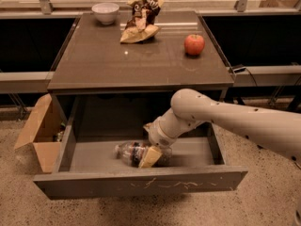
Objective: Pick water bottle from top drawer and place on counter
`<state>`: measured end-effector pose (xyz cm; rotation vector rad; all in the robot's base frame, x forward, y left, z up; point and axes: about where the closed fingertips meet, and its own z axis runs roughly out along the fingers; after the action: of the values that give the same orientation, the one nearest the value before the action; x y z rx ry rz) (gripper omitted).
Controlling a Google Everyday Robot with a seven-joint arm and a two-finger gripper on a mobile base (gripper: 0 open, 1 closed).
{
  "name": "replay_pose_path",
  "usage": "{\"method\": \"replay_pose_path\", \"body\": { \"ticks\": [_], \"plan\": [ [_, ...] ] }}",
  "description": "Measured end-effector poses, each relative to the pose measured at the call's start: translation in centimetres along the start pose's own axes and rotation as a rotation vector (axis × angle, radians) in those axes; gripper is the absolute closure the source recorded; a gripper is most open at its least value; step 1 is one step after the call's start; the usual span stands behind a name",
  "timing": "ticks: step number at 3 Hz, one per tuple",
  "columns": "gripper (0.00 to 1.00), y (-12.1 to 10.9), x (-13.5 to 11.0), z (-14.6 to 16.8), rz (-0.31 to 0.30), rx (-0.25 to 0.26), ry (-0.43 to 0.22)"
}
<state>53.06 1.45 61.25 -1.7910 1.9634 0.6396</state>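
A flat, glossy, dark grey-brown rectangular counter (141,65) carries three things: a small white bowl (105,12) at its back left corner, a crumpled brown snack bag (140,20) at back centre, and a red apple (194,44) near the right edge. The gripper (151,157) sits below, inside the open grey-brown top drawer (141,185).

Lone raised view, probably near, angled down over counter (141,65), jaws in top drawer (94,185).

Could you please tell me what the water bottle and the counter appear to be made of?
Water bottle: likely clear plastic; ribbed and see-through, lying in the top drawer with the gripper at it. Counter: dark and glossy, perhaps laminate; it shows light reflections.
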Motion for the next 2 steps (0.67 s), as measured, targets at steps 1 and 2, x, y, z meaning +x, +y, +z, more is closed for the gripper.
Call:
{"method": "replay_pose_path", "body": {
  "ticks": [1, 2],
  "plan": [
    [0.18, 0.03, 0.8, 1.04, 0.012, -0.014, 0.017],
    [0.42, 0.04, 0.91, 1.17, 0.013, -0.016, 0.019]
  ]
}}
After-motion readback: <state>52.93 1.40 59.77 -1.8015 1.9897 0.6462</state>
